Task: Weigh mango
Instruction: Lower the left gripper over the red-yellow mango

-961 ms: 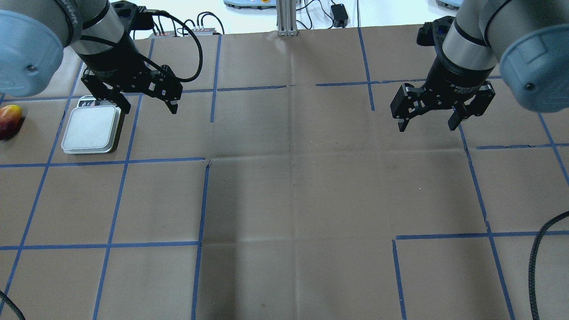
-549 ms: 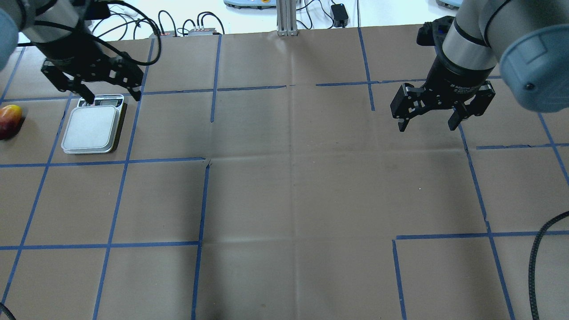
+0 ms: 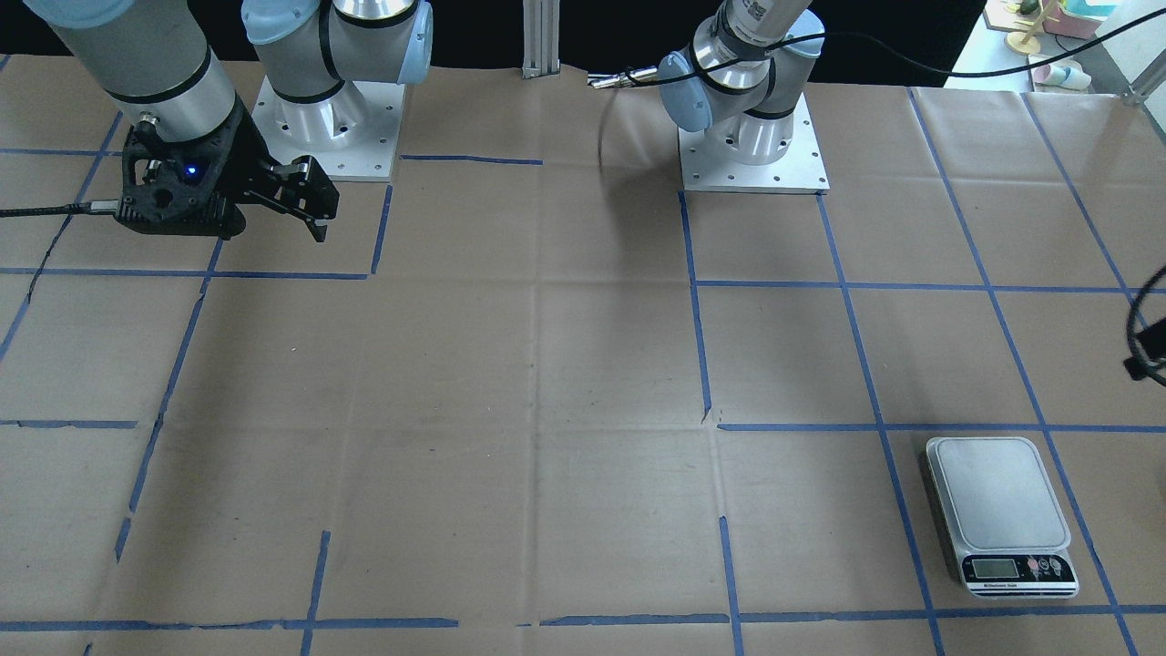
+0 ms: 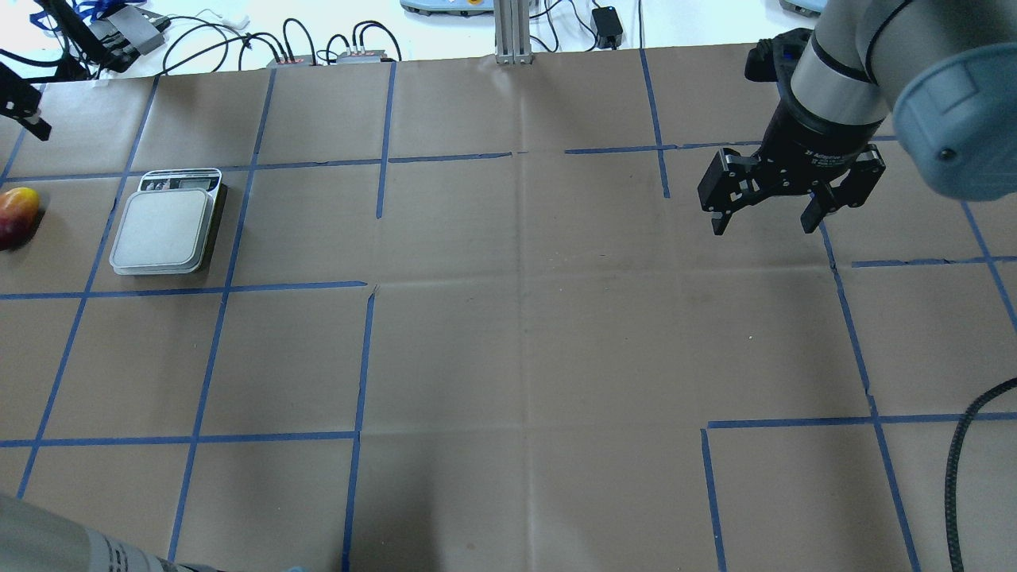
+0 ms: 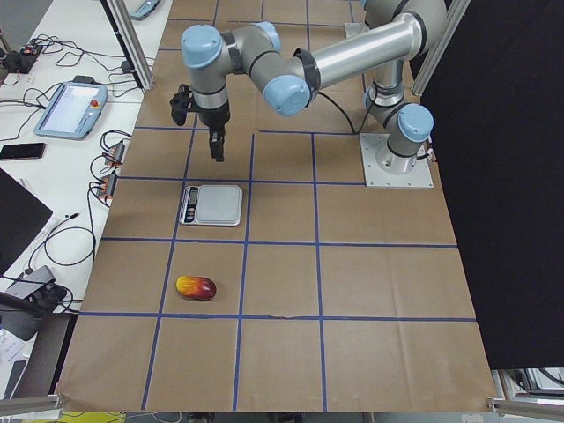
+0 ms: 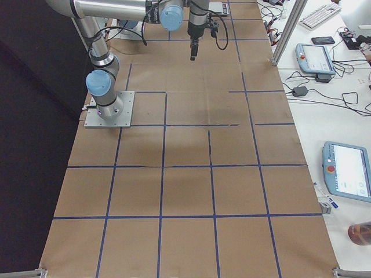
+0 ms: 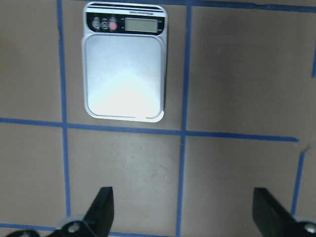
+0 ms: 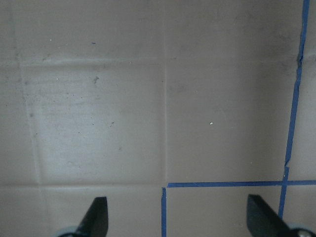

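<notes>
The mango (image 4: 16, 216), red fading to yellow, lies on the paper at the overhead view's left edge, left of the silver scale (image 4: 165, 225). It also shows in the exterior left view (image 5: 196, 287), nearer the camera than the scale (image 5: 211, 204). My left gripper (image 7: 185, 212) is open and empty, high above the table, with the scale (image 7: 124, 74) ahead of its fingers. In the overhead view only one of its fingers (image 4: 25, 110) shows, at the far left edge. My right gripper (image 4: 763, 229) is open and empty, hovering over bare paper at the right.
Brown paper with blue tape lines covers the table (image 4: 524, 334). Cables and small boxes (image 4: 334, 56) lie beyond the far edge. My left arm's elbow (image 4: 48, 544) juts in at the overhead view's bottom left. The scale's tray (image 3: 1000, 492) holds nothing.
My left gripper has swung left and away from above the scale, almost out of the overhead view. The right arm, mango and scale have not moved.
</notes>
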### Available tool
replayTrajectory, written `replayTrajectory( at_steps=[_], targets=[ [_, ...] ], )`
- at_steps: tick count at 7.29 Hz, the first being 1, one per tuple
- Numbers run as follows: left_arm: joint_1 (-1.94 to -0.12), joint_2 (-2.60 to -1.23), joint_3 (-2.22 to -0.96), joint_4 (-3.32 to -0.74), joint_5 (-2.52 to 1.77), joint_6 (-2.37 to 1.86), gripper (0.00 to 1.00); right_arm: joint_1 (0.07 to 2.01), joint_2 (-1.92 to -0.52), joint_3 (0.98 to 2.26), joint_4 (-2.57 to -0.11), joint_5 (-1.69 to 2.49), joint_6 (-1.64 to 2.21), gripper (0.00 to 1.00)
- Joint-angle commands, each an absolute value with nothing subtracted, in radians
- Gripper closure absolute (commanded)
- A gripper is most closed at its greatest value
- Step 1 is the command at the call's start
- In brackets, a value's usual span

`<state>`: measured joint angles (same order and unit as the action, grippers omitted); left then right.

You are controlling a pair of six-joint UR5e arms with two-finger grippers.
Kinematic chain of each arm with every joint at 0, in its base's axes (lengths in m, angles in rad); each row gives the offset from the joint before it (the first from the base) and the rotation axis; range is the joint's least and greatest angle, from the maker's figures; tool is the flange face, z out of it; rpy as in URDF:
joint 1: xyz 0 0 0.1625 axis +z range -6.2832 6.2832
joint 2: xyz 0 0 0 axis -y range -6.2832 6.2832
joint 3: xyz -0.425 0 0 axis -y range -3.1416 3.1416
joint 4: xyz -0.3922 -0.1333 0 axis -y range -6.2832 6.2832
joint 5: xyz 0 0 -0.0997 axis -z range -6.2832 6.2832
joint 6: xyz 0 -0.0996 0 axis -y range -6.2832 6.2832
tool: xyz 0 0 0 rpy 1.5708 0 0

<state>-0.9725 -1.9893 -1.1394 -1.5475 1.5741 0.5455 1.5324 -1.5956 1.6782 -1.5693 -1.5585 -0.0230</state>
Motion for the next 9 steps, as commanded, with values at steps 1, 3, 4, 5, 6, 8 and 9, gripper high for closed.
replayTrajectory(
  at_steps=[1,3,4,5,6,8,9],
  targets=[
    [-0.858,-2.264,-0.84,-1.545,1.574,0.682,0.0,1.532,-1.595,1.678,-1.569,-1.559,-0.023,0.0],
    [-0.827,-2.45,-0.63,-1.558,1.58,0.712,0.0,1.532,-1.595,1.678,-1.569,-1.559,-0.023,0.0],
    [-0.81,-2.506,-0.576,-1.563,1.578,0.718,0.0,1.532,-1.595,1.678,-1.569,-1.559,-0.023,0.0],
    [-0.802,-2.541,-0.56,-1.563,1.575,0.721,0.0,1.532,-1.595,1.678,-1.569,-1.559,-0.023,0.0],
    [-0.802,-2.571,-0.56,-1.563,1.574,0.729,0.0,1.532,-1.595,1.678,-1.569,-1.559,-0.023,0.0],
    [-0.804,-2.627,-0.566,-1.562,1.572,0.736,0.01,1.532,-1.595,1.678,-1.569,-1.559,-0.023,0.0],
    [-0.807,-2.657,-0.56,-1.556,1.572,0.738,0.01,1.532,-1.595,1.678,-1.569,-1.559,-0.023,0.0]
  ],
)
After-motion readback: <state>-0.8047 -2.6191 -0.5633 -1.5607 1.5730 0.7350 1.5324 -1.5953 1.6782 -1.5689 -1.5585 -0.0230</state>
